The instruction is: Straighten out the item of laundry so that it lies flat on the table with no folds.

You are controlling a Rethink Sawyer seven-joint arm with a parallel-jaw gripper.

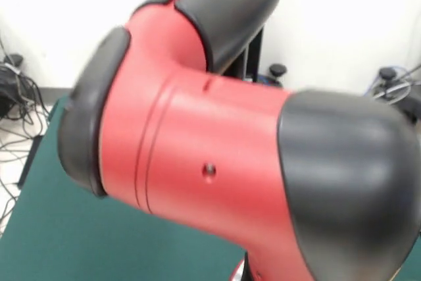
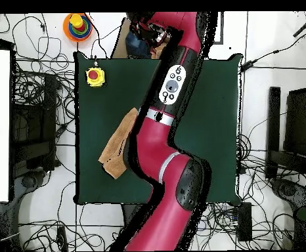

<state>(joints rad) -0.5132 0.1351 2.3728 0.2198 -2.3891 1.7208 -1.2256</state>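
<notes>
Towel [image 2: 118, 149] seen bunched and slanted on the green table [image 2: 215, 131], partly hidden under the red arm [image 2: 157, 141], gripper maybe off the far edge, its state cannot be told.

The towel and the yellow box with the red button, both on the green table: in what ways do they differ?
The towel is orange-tan, soft and long, lying slantwise; the yellow box is small, rigid and squarish, with a red round button on top. The arm hides part of the towel, while the box shows whole. The towel lies near the middle of the table; the box sits at a corner. Both rest on the table.
</notes>
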